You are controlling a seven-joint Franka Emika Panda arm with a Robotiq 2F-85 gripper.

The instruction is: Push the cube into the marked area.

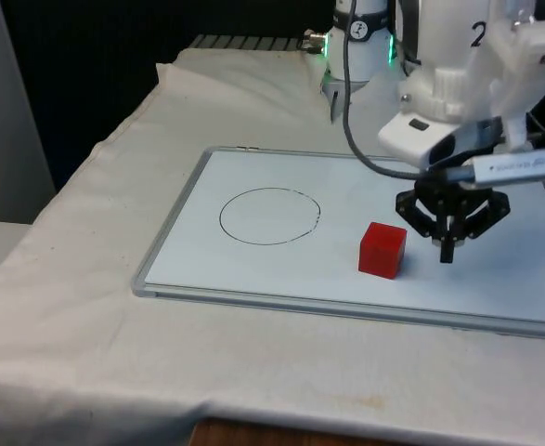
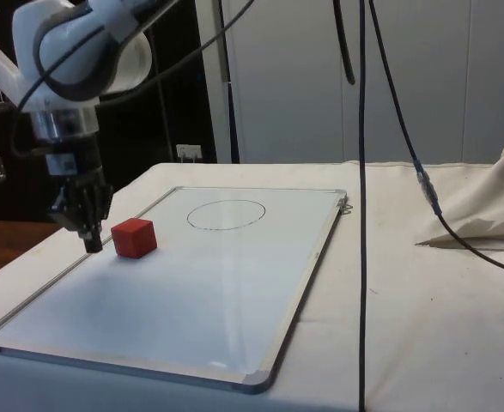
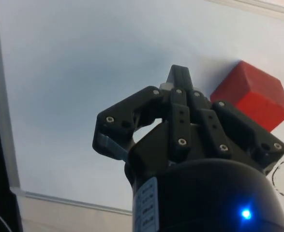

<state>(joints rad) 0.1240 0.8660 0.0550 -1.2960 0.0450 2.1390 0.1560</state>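
In the wrist view, the end effector (image 3: 179, 77) body covers one corner of the red cube (image 3: 252, 99) and the picture's right edge cuts off most of the drawn circle (image 3: 282, 176); one short arc remains visible beside the cube. In the front view, the whiteboard (image 1: 253, 279) is cut off beyond the cube.

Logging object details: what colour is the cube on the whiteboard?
Red. The cube shows it best in the front view, beside the gripper.

white cloth (image 1: 86, 307) covering table | crumpled fold of white cloth (image 2: 492, 206) lying on table, well apart from board | black cables (image 2: 361, 257) hanging down in side view
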